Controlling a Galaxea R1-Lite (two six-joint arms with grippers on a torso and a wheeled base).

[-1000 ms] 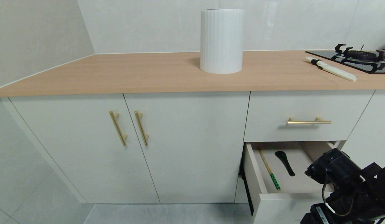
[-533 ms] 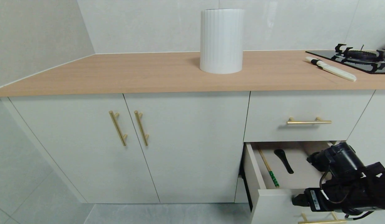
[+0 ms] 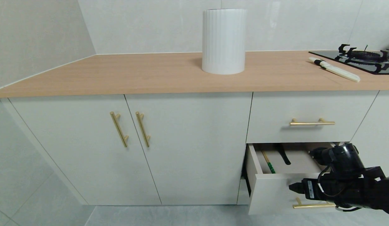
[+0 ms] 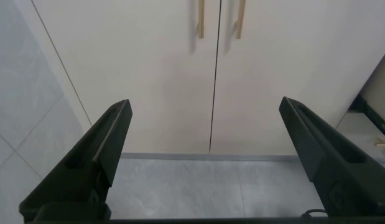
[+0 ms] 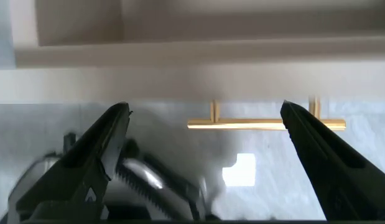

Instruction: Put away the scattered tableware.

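Observation:
The lower drawer [image 3: 276,194] stands partly pulled out, with a pair of green-tipped chopsticks [image 3: 268,162] and a black spoon [image 3: 284,157] lying inside. My right gripper [image 3: 296,188] is at the drawer's white front, just above its gold handle [image 3: 313,205]. In the right wrist view this gripper [image 5: 203,109] is open, and the gold handle [image 5: 267,124] and the drawer front [image 5: 192,81] lie beyond its fingers. A white knife [image 3: 334,69] lies on the wooden counter [image 3: 134,72] near the stove. My left gripper [image 4: 204,162] is open and holds nothing, facing the cabinet doors.
A tall white ribbed canister [image 3: 224,40] stands at the back of the counter. A black gas stove [image 3: 364,58] sits at the far right. The upper drawer [image 3: 310,116] is closed. Two closed cabinet doors [image 3: 131,147] with gold handles are to the left.
The right arm in front of the lower drawer moved toward the cabinet. The drawer slid inward, so less of the chopsticks and spoon shows.

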